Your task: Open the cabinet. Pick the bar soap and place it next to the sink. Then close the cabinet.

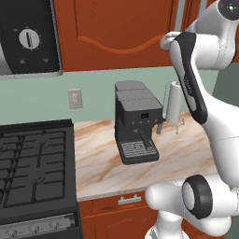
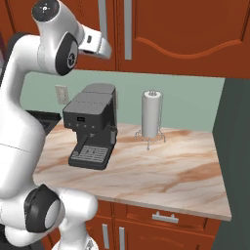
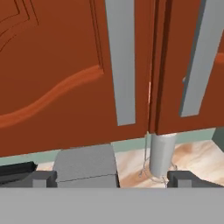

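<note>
Cabinet: we see the reddish-brown wall cabinet (image 2: 180, 34) above the counter, and both arched doors are shut. In the hand view the two doors meet at a thin dark seam.
Handles: two long silver bar handles (image 3: 121, 61) hang upright, one on each side of the seam. In the hand view the left one is close in front of the camera and the right one is a little tilted in the picture.
Gripper: the gripper (image 3: 107, 178) is raised in front of the lower edge of the cabinet doors. Its two dark fingertips (image 3: 39, 178) stand wide apart and we see nothing between them.
Bar soap: we cannot see it; the cabinet doors are closed.
Counter: the marble-pattern counter (image 2: 176, 171) lies below the cabinet, with a drawer with a short silver pull (image 2: 164, 218) under it.
Coffee machine: a dark grey coffee machine (image 2: 93, 124) stands on the counter, near the wall.
Paper towel roll: a white roll on a wire holder (image 2: 151, 117) stands upright, just to the right of the coffee machine.
Stove: a black gas stove (image 1: 32, 172) is at the left end of the counter.
Wall: a pale green wall with an outlet (image 1: 74, 99).
</note>
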Motion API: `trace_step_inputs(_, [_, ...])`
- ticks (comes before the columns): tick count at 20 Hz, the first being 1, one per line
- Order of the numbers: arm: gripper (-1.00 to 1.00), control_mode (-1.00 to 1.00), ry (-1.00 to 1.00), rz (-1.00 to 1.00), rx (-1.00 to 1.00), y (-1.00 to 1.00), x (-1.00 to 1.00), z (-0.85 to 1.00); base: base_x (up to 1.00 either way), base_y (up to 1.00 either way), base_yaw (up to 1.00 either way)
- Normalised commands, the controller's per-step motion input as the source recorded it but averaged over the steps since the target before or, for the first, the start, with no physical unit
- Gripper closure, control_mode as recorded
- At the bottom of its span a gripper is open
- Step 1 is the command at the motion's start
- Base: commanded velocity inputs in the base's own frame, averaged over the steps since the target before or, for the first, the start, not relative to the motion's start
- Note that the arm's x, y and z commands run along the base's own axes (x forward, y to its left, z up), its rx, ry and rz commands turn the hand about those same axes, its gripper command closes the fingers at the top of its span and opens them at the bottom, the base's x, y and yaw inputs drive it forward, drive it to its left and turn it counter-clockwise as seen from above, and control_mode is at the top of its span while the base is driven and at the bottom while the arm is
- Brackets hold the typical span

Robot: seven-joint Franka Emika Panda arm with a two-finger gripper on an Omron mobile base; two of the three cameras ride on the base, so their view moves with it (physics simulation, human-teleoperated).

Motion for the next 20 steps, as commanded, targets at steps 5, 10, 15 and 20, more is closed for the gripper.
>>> trace_step_inputs(5, [-1.0, -1.0, 0.0, 0.0, 0.02, 0.0, 0.35, 0.0, 0.0, 0.0, 0.0])
trace_step_inputs(10, [-1.0, -1.0, -0.01, 0.0, 0.03, -0.02, 0.32, 0.0, 0.0, 0.0, 0.0])
trace_step_inputs(15, [-1.0, -1.0, -0.02, 0.0, 0.02, -0.13, 0.37, 0.0, 0.0, 0.0, 0.0])
trace_step_inputs(20, [-1.0, -1.0, 0.0, 0.0, 0.02, -0.15, 0.3, 0.0, 0.0, 0.0, 0.0])
